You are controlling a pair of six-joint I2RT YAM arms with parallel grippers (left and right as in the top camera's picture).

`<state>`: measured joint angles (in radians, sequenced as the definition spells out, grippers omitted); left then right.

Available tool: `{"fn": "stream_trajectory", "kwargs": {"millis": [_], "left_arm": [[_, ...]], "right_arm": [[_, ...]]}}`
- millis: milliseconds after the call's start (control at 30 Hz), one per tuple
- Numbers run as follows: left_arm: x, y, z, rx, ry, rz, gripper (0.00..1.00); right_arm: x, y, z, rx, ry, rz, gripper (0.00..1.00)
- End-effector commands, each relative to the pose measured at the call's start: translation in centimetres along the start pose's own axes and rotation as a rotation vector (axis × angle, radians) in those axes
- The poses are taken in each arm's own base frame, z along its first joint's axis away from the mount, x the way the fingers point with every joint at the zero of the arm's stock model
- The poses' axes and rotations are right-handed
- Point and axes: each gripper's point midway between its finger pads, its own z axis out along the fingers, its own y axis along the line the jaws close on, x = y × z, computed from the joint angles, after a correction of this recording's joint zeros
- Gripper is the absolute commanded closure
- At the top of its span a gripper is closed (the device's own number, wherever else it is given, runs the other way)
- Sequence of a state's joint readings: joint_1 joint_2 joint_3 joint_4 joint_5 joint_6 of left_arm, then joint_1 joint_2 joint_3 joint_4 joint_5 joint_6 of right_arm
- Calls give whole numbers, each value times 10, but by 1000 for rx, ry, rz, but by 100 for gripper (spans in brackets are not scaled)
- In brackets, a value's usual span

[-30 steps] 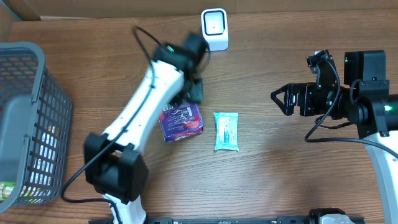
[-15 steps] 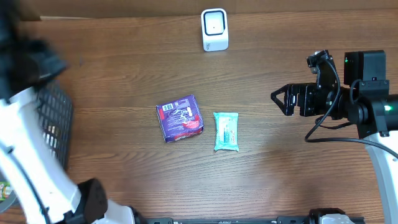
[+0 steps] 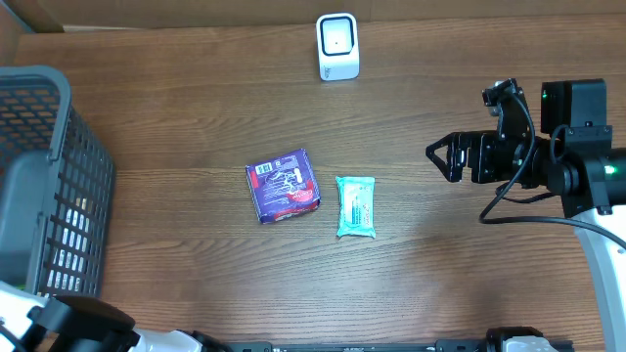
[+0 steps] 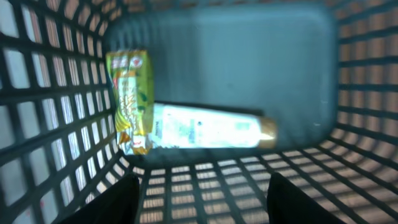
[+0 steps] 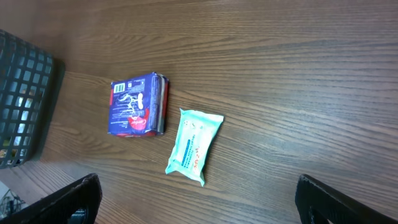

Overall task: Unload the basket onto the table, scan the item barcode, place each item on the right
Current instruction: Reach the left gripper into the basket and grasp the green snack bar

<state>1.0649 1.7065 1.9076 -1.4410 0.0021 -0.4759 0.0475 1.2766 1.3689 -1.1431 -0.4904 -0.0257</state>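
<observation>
Away from the purple packet [image 5: 138,106] and over to the basket [image 4: 364,93] within the last second: a big swing by the left gripper [image 4: 200,202], and no shift at all on the right side.

Closest in, at the left gripper: two dark fingers [image 4: 115,202] spread apart, only basket mesh between them, nothing clamped. Just beyond those fingers, on the basket floor: a white tube [image 4: 205,132] lying crosswise, and a yellow-green packet [image 4: 130,93] lying lengthwise on the left finger's side, overlapping the tube's near end. Blurred view down there, so no reading the labels.

Over to the right gripper [image 5: 196,190] now: jaws spread wide, hanging above the bare wooden table [image 5: 298,74], gripping nothing. Ahead of it, nearest first: a teal packet [image 5: 194,147] flat on the wood, well apart from the fingertips. Just past that, side by side across a narrow gap, the purple packet, also lying flat, printed face up. Neither packet touched by either gripper.

Farther on from the right gripper, beyond both packets: the basket's dark wall at the far end of the table. Off to one side, well apart from this gripper and from both packets: the white scanner [image 3: 337,46], standing upright near the table's back edge.
</observation>
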Motion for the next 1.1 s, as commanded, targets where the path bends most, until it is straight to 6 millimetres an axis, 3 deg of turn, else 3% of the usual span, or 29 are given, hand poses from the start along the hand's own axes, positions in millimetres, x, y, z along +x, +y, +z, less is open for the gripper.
{"fn": "stream_trajectory", "kwargs": {"millis": [0,267,367,500,767,967,1067], "left_arm": [[14,7,33,0,92,-65,42],[34,35,99,-109,124,-71,41],[40,45,121,-149,120,-78,35],[42,59,135,-226,116,-97,30],[46,83,155,-382,133,-148,33],[43,88,164,-414,123,-149,49],[42,87,175,-414,130,-127,52]], "right_arm": [[-2,2,-2,-2,-9,-9,0],[-2,2,-1,-2,-8,-9,0],[-2,1,0,-2,-4,-7,0],[-2,-1,4,-1,7,0,0],[5,-8,16,1,65,32,0],[7,-10,19,2,81,41,0],[6,-10,19,2,79,41,0]]}}
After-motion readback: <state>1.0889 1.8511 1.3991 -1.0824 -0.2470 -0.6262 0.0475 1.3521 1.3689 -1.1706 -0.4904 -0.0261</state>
